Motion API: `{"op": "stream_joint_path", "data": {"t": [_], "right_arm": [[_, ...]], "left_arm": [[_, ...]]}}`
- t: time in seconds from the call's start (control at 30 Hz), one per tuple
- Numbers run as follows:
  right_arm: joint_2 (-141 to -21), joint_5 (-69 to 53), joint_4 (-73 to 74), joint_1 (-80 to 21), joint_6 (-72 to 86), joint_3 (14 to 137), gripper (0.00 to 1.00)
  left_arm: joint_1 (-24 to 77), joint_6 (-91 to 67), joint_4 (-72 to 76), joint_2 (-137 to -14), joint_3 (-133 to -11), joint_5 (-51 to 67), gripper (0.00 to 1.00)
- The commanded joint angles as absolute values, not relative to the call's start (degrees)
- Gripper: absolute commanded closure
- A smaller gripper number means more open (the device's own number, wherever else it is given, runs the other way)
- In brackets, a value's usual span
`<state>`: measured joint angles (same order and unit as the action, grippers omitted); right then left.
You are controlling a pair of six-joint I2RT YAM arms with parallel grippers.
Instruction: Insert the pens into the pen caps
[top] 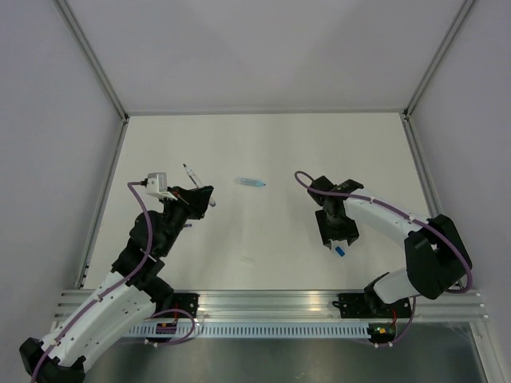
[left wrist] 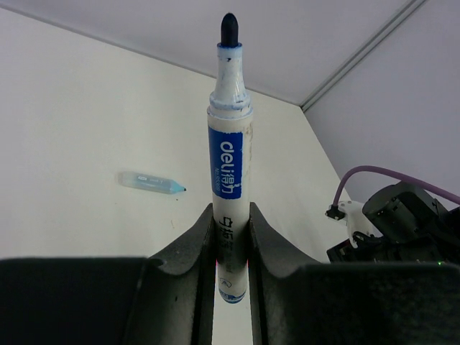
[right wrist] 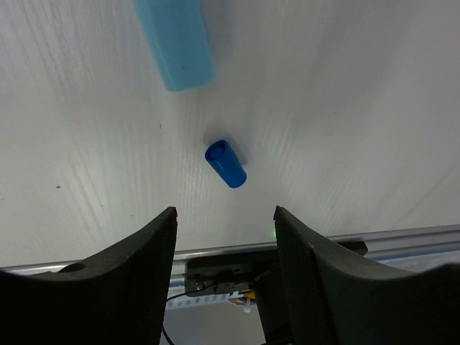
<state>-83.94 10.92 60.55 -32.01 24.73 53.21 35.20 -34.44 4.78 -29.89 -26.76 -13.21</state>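
Note:
My left gripper (top: 203,196) is shut on a white-barrelled pen (top: 190,172) with a blue label. In the left wrist view the pen (left wrist: 230,144) stands up from between the fingers (left wrist: 194,244), its dark tip bare. A pale translucent blue pen (top: 250,183) lies on the table mid-back and also shows in the left wrist view (left wrist: 149,182). My right gripper (top: 336,234) is open over a small dark blue cap (top: 340,250). In the right wrist view that cap (right wrist: 226,164) lies just beyond the open gripper (right wrist: 224,215), with a larger pale blue object (right wrist: 175,43) farther out. The dark pen is out of view.
An aluminium rail (top: 263,303) runs along the table's near edge and shows behind the right gripper (right wrist: 402,237). Grey walls and frame posts (top: 104,76) bound the table. The right arm (left wrist: 406,215) shows at the right of the left wrist view.

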Motion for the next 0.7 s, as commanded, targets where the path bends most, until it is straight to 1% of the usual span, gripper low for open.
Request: {"op": "stream_joint_path", "data": {"t": [0.0, 0.13, 0.27, 0.43, 0.67], "right_arm": [[-83.9, 9.9, 55.9, -31.7, 26.3, 52.6, 0.38], [-85.2, 8.8, 53.2, -31.8, 25.1, 50.1, 0.39], [-86.5, 8.7, 53.2, -31.7, 26.4, 50.1, 0.4], [-88.9, 9.9, 52.9, -31.4, 27.2, 49.6, 0.36], [-92.7, 6.9, 52.8, -31.1, 25.3, 49.5, 0.36]], "left_arm": [[35.2, -34.0, 4.6, -29.4, -27.3, -14.9, 0.98], [35.2, -34.2, 4.5, -29.2, -27.3, -14.8, 0.98], [35.2, -34.2, 4.7, -29.2, -27.3, -14.0, 0.98], [35.2, -34.3, 4.2, -29.1, -27.4, -14.8, 0.98], [35.2, -34.4, 3.9, -27.3, -27.2, -15.3, 0.98]]}}
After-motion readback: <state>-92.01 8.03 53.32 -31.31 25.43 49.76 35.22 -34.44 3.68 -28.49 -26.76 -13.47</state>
